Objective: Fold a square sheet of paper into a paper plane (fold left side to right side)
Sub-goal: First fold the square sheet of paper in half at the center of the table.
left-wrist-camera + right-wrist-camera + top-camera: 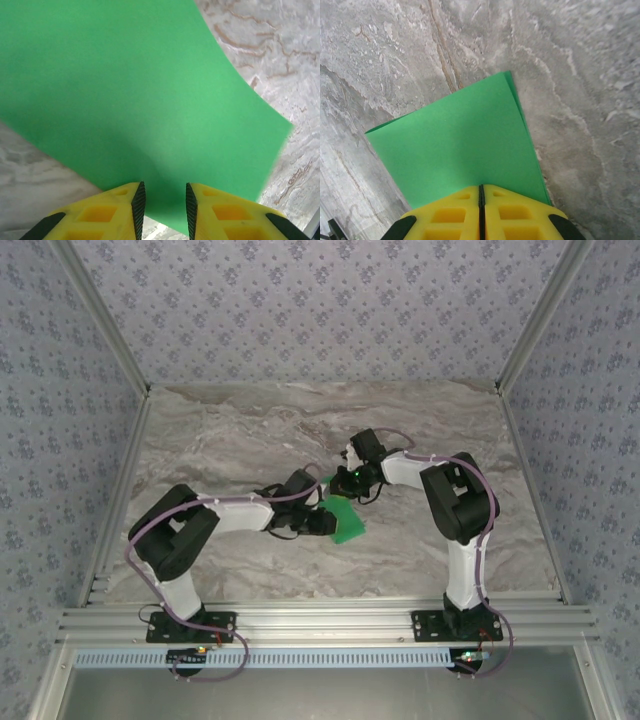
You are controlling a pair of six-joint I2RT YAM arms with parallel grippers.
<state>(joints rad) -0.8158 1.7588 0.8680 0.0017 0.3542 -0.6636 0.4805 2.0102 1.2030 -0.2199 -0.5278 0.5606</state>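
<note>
My right end effector (481, 189) presses on the square sheet of paper (460, 135), seemingly folded over; my left end effector (163, 194) gapes above it; later folds remain

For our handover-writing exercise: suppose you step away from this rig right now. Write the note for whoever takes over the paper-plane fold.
Grippers: the left gripper is open, its jaws apart above the paper. The right gripper is shut, apparently pressing on top of the paper.
Things: the square sheet of paper is mid-table between both grippers. A second layer shows along its edge.
Done: the left-to-right fold looks laid over.
Left: flatten and crease it, then make every later fold. There is no plane shape yet.
</note>
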